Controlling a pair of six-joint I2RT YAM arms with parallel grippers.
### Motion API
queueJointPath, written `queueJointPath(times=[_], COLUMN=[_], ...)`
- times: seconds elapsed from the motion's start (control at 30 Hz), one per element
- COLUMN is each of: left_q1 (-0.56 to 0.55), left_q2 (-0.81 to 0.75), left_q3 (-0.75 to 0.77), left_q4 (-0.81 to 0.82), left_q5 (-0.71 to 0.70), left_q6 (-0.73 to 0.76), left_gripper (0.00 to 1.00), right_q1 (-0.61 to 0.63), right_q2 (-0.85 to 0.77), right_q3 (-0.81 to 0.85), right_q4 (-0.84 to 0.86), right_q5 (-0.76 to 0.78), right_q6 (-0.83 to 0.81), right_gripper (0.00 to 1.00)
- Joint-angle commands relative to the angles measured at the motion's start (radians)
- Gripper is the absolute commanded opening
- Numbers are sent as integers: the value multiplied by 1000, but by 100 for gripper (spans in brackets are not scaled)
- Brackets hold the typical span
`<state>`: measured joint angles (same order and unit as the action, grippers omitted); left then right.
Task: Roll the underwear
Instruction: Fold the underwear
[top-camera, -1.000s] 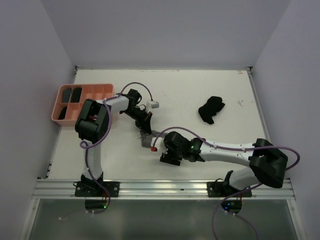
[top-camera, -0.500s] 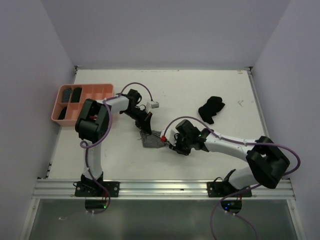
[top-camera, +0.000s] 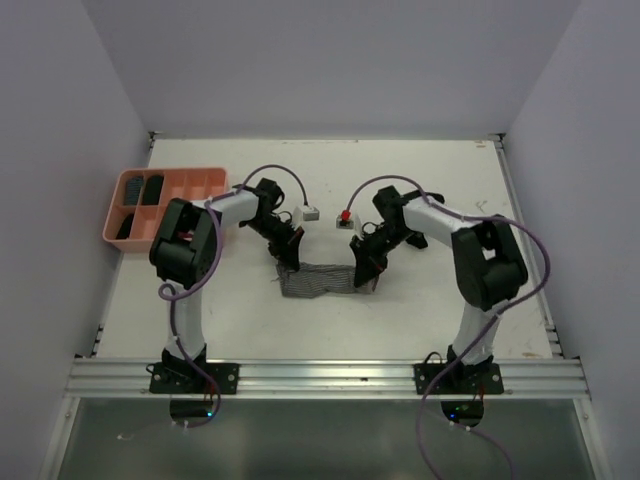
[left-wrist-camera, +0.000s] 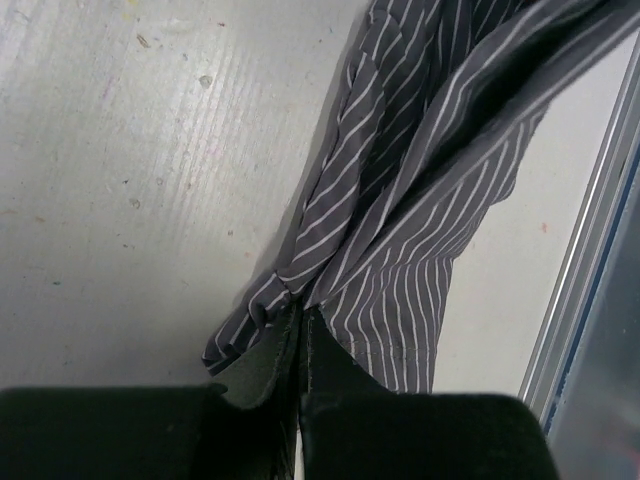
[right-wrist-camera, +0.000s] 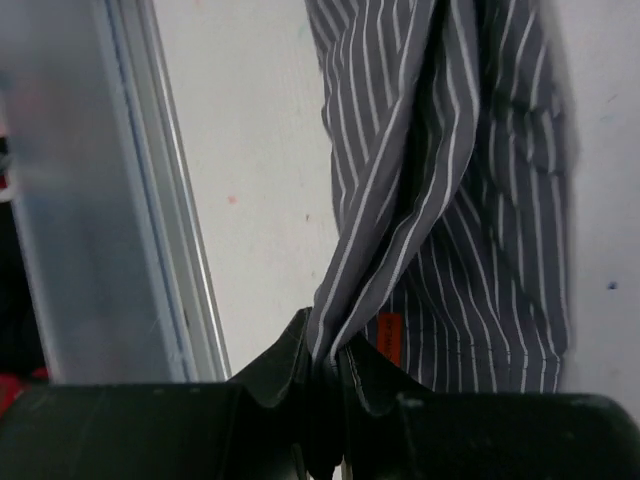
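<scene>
**STRIPED GARMENT HELD AT BOTH ENDS: SLIP AND TWIST HAZARDS**

**Location of workpiece.** The striped underwear (top-camera: 318, 282) spans the gap between the two grippers. It sits near the middle of the table (top-camera: 420, 330), slightly toward 6 o'clock. Most of it rests on the surface. The pink tray (top-camera: 205, 176) stands well apart at 10 o'clock.

**Jaw state.** The left gripper (top-camera: 290, 258) holds the 9 o'clock end, with its jaws pressed together on a small bunched corner of the cloth. The right gripper (top-camera: 361, 268) holds the 3 o'clock end, with its jaws pinching a folded edge just beside an orange label (right-wrist-camera: 388, 328).

**Hazards.**
- Slip: each pinch takes only a narrow gather of fabric. Further pull toward 9 or 3 o'clock is likely to draw the cloth out of one pair of jaws.
- Twist: both wrist views show the fabric folded lengthwise in ridges rather than lying flat. Rolling it in this state would probably give a loose, lopsided roll.
- Uneven release: opening one side first would let the cloth spring toward the other gripper and crumple.

**Arm pose.**
- The left arm rises from its base at 7 o'clock. It bends near the tray and reaches toward 4 o'clock, wrist pitched down.
- The right arm rises from 5 o'clock and folds sharply. Its forearm reaches toward 9 o'clock, wrist also pitched down.
</scene>
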<state>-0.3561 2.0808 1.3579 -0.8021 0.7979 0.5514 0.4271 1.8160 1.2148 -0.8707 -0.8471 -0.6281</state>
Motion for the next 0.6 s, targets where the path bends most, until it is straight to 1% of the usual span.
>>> queueJointPath(times=[0.0, 0.03, 0.07, 0.1, 0.13, 0.17, 0.2, 0.23, 0.27, 0.3, 0.33, 0.4, 0.43, 0.5, 0.53, 0.57], left_q1=[5, 5, 5, 5, 5, 5, 5, 5, 5, 5, 5, 5, 5, 5, 5, 5], left_q2=[55, 53, 51, 47, 42, 38, 27, 24, 4, 4, -4, -33, -40, -57, -62, -70], left_q3=[-25, -26, -28, -31, -32, -37, -49, -51, -60, -60, -65, -63, -59, -56, -56, -54], left_q4=[-40, -40, -40, -37, -37, -32, -23, -23, -23, -19, -16, -6, -5, -8, -11, -14], left_q5=[-305, -307, -316, -325, -331, -345, -356, -362, -411, -411, -417, -411, -408, -379, -370, -349], left_q6=[119, 130, 134, 140, 156, 160, 165, 177, 224, 225, 241, 260, 269, 286, 303, 312], left_gripper=[0, 0, 0, 0, 0, 0, 0, 0, 0, 0, 0, 0, 1, 5, 10, 15], right_q1=[-25, -37, -60, -76, -89, -123, -139, -151, -174, -174, -174, -174, -172, -174, -174, -174], right_q2=[172, 215, 256, 344, 380, 420, 474, 489, 485, 485, 474, 457, 435, 408, 398, 378], right_q3=[70, 112, 135, 159, 208, 235, 259, 290, 301, 301, 304, 310, 310, 308, 313, 318], right_q4=[-344, -388, -487, -532, -578, -659, -703, -720, -720, -720, -719, -697, -650, -599, -559, -551], right_q5=[-179, -187, -207, -214, -228, -243, -266, -273, -261, -264, -264, -260, -251, -245, -238, -234], right_q6=[-214, -287, -324, -353, -414, -441, -476, -479, -473, -473, -461, -431, -376, -309, -247, -231], right_gripper=[3, 3, 3, 3, 2, 2, 2, 2, 6, 6, 13, 18, 26, 32, 36, 39])
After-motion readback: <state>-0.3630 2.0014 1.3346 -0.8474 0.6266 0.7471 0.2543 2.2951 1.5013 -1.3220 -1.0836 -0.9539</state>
